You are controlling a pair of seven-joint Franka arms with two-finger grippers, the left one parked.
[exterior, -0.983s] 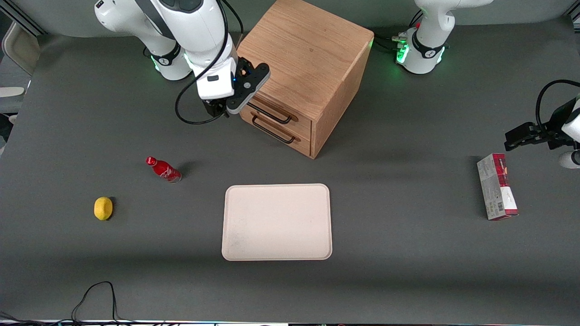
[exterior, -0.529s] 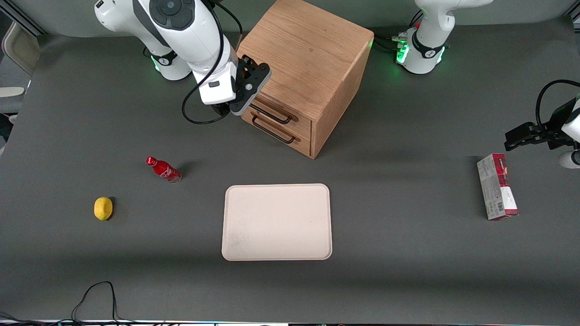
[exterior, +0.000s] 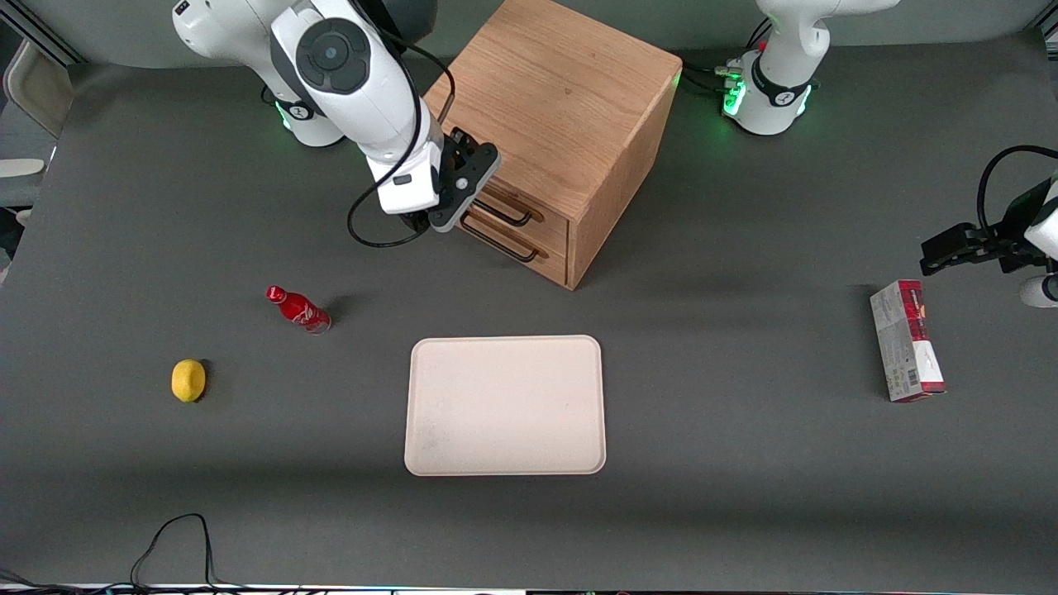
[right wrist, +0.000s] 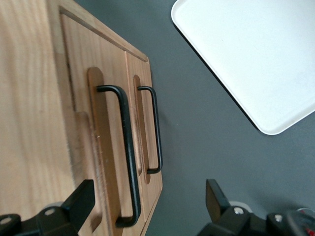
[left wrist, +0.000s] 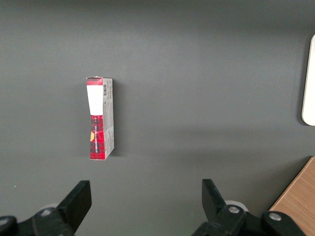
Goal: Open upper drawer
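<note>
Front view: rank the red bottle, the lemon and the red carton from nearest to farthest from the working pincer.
The pincer is open at the top drawer's handle.
1. Bottle, nearer the camera.
2. Lemon, nearer still.
3. Carton, toward the parked arm's end.

- Table (exterior: 744,496): dark grey matte covering, spanning nearly the whole front view.
- Light: soft and even, with broad faint shadow bands across the covering.
- Black cable (exterior: 169,541) loops over the table edge nearest the front camera.
- Pale chair-like shape (exterior: 33,83) past the working arm's end; not clear what.
</note>
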